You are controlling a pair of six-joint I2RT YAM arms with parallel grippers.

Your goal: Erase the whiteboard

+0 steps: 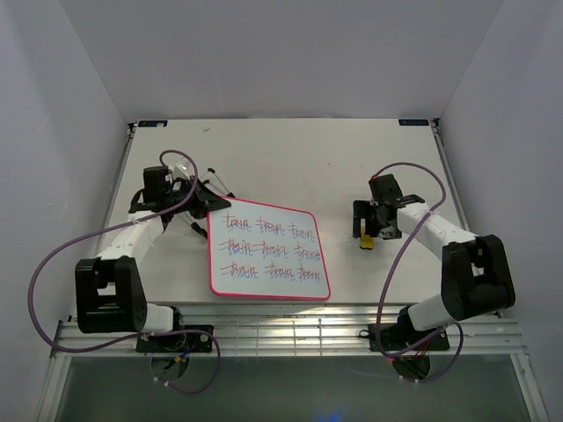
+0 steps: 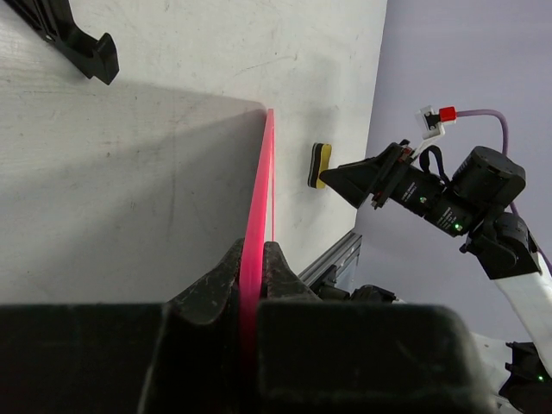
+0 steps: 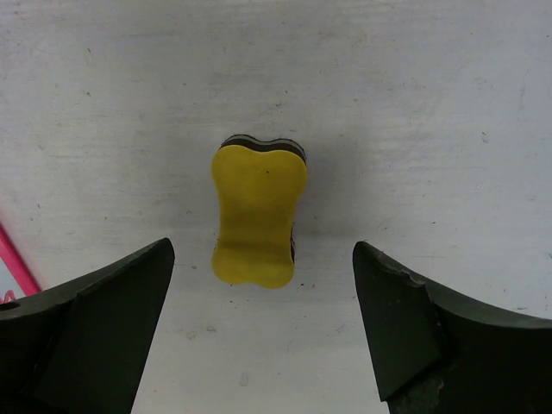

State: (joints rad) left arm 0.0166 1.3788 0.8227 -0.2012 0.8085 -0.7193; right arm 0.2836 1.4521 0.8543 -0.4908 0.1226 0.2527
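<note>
White counter (image 1: 290, 149), pale walls around. Glossy white rectangular whiteboard (image 1: 268, 255), pink-red rim, 3 rows of red and blue handwriting, lay near centre. Left pincer (image 2: 256, 263) clamped its rim. Right pincer (image 3: 263, 254) gaped wide around a small yellow sponge eraser (image 3: 259, 211), not touching.

Bare table (image 3: 431, 103) flanks sponge (image 3: 259, 216); whiteboard (image 1: 268, 255) lies well apart leftward.
</note>
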